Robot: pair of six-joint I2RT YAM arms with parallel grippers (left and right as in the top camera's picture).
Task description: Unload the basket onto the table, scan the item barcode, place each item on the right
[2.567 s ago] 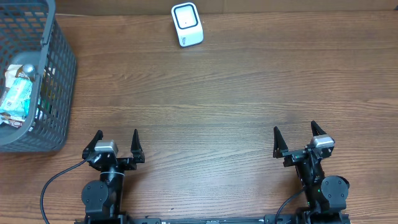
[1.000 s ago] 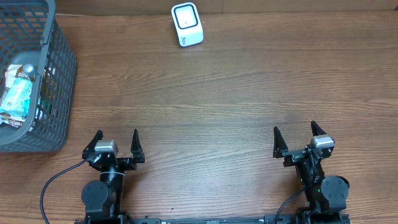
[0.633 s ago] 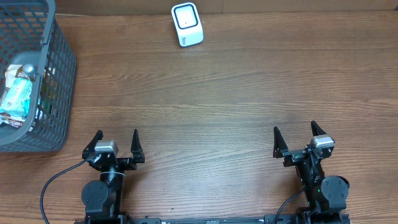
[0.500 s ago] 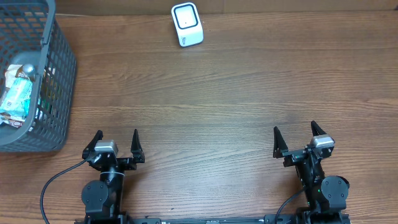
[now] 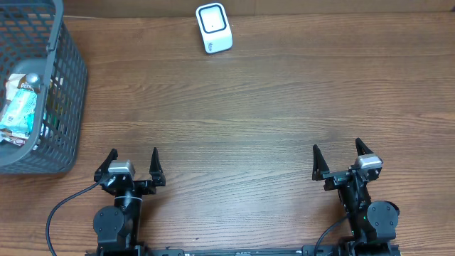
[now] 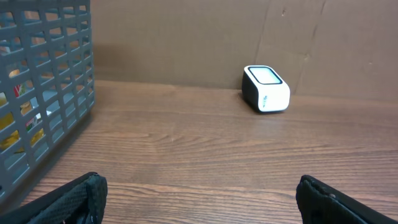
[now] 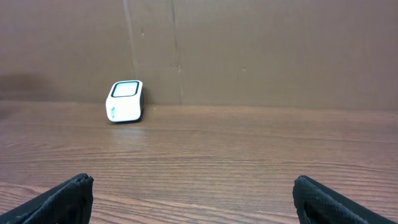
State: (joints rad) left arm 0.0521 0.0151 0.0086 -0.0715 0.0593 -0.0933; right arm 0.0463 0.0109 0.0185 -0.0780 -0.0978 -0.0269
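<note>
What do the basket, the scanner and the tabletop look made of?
Basket: likely grey moulded plastic, matte; open grid walls. Scanner: smooth white plastic shell, dark window on its face. Tabletop: brown wood or wood-look laminate; grain lines show, which one is unclear.

The table point(image 5: 270, 107) is matt grained wood, the basket point(image 5: 67, 92) grey plastic lattice, the scanner point(image 5: 214, 28) glossy plastic.
</note>
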